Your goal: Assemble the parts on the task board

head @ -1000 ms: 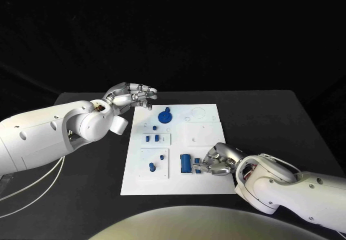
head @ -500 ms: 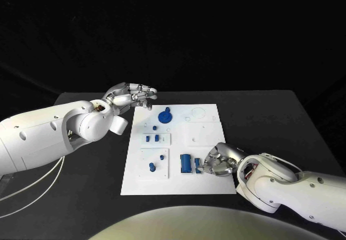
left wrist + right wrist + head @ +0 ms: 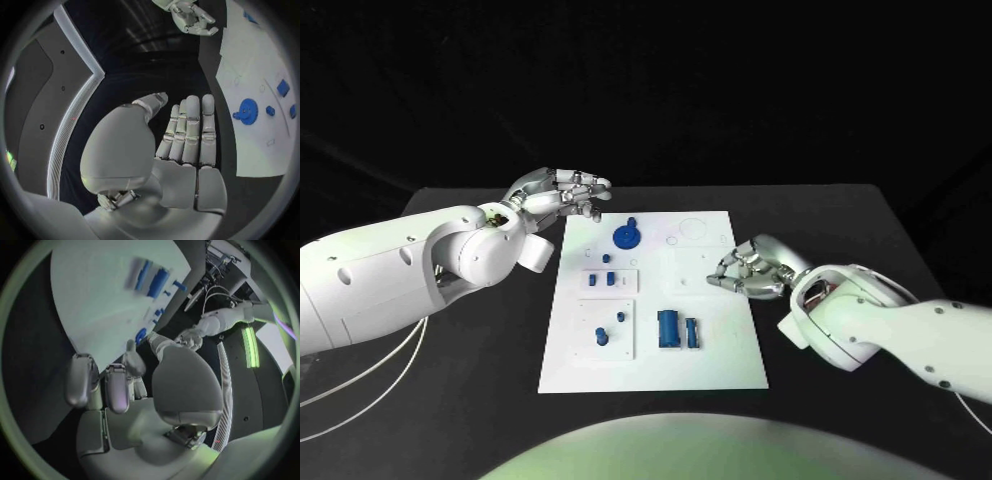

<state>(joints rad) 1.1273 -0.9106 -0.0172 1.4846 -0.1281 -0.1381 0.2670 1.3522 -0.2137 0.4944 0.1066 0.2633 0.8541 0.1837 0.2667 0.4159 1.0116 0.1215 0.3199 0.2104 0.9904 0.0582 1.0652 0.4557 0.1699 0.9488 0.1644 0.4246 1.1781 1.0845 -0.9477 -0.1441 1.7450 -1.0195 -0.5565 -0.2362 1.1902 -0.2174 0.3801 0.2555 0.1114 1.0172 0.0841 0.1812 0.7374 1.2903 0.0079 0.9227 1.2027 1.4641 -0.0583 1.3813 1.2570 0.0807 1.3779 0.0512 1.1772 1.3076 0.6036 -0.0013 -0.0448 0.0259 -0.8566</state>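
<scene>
Two blue parts (image 3: 678, 329) left lying near task board (image 3: 718, 365) near edge; right robot hand (image 3: 750, 272) withdrawn to right edge, curled, empty. Left robot hand (image 3: 564, 192) unchanged, fingers apart, empty. Insertion pending.

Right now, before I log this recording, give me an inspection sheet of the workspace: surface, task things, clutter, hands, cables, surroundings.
Surface: black table, bare around the board.
Task things: white task board lies mid-table; a blue gear-like part sits near its far end, small blue parts in the middle, two blue cylinders lying side by side nearer the robot.
Clutter: nothing seen.
Hands: left hand hovers beside the board's far left corner, fingers curled, holding nothing; right hand is at the board's right edge, fingers curled, nothing visibly held.
Cables: white cables hang under the left arm, off the board.
Surroundings: dark backdrop, nothing seen.
</scene>
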